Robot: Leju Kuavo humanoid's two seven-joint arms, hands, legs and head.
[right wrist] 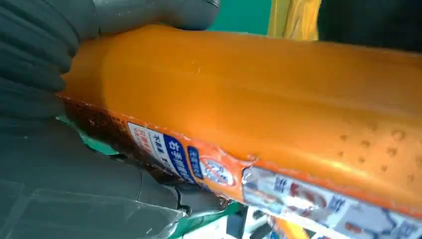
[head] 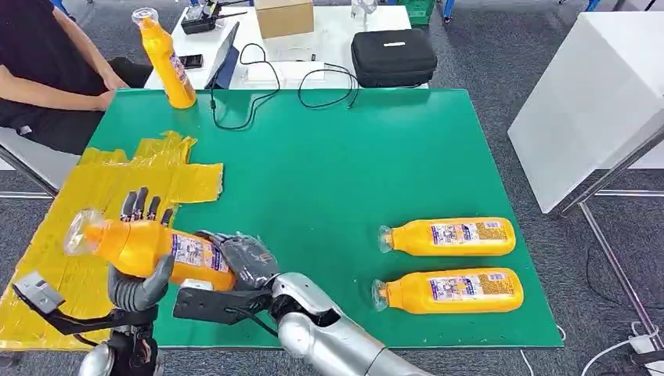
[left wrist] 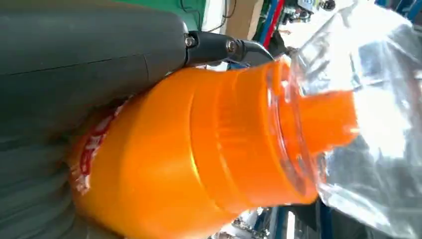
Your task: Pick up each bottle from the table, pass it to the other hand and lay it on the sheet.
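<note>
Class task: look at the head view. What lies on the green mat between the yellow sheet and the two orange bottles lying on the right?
Nothing: in the head view that stretch of green mat between the yellow sheet and the two lying bottles is bare.

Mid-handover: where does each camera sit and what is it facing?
Head view: high, facing down at the green table; only the right hand grips one orange bottle.
Left wrist view: behind the left hand, facing the bottle's clear cap.
Right wrist view: behind the right hand, facing its label.
All share that bottle.
</note>
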